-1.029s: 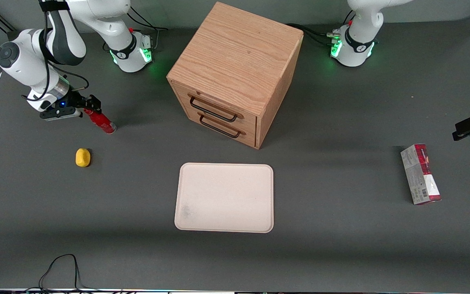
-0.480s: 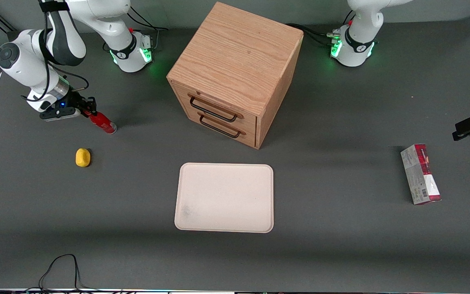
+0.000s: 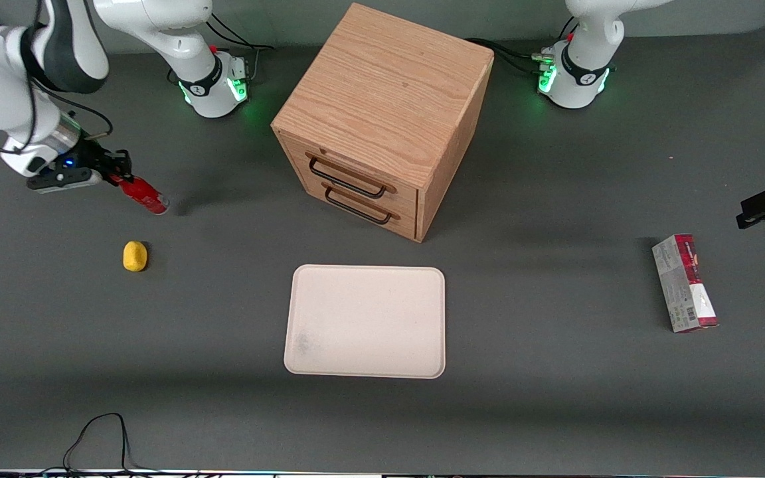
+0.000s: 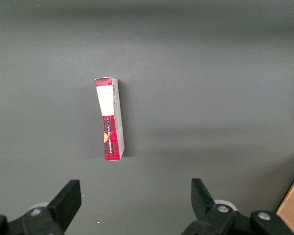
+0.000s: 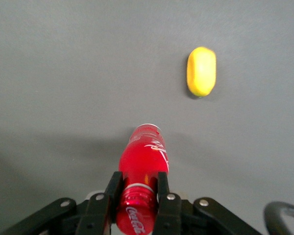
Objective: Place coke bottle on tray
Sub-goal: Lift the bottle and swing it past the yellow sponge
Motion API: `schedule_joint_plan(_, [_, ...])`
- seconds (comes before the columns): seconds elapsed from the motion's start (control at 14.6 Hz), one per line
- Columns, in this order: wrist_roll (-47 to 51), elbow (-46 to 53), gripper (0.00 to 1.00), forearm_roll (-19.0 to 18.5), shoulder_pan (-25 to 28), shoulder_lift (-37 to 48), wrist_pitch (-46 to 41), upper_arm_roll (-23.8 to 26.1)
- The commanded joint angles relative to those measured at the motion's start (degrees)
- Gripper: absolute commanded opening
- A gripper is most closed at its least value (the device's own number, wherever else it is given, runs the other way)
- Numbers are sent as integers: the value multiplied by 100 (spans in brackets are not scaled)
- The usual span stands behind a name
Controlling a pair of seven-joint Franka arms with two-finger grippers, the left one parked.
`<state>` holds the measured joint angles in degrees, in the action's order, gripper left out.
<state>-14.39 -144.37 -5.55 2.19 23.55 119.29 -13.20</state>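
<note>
1. The gripper (image 3: 119, 174) hangs over the working arm's end of the table, and its two black fingers (image 5: 162, 192) are clamped on the neck of the coke bottle (image 3: 143, 193), just below the red cap.
2. In the right wrist view the gripper (image 5: 137, 193) has one finger pressed against each side of the coke bottle (image 5: 143, 169), and the red body with its white lettering sticks out past the fingertips.
3. The bottle is tilted, cap end in the fingers and silvery base pointing down and toward the middle of the table; its shadow lies on the mat a little apart from the base, so it looks lifted clear of the surface.
4. A small yellow lump (image 3: 134, 256) rests on the mat, nearer to the front camera than the bottle and apart from it; it shows in the wrist view too (image 5: 201, 71).
5. The tray (image 3: 319, 292) lies flat on the dark grey table (image 3: 555, 398), well apart from the bottle, with a faint smudge near one corner.
6. A wooden drawer cabinet (image 3: 382, 119) stands farther from the front camera than the tray, its two dark handles facing the tray.
7. A red-and-grey carton (image 3: 684, 283) lies toward the parked arm's end of the table, also seen from that arm's wrist (image 4: 110, 119).
8. A black cable (image 3: 100, 431) loops on the table edge nearest the front camera.
</note>
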Motion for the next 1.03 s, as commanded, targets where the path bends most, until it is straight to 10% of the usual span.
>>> schedule_joint_plan(0.0, [-55, 1126, 0, -113, 36, 62, -1150, 150])
schedule_joint_plan(0.41, [-90, 3439, 0, -96, 36, -403, -3120, 318])
schedule_joint_plan(0.96, [-46, 5757, 0, 97, 607, -2096, -3604, 318])
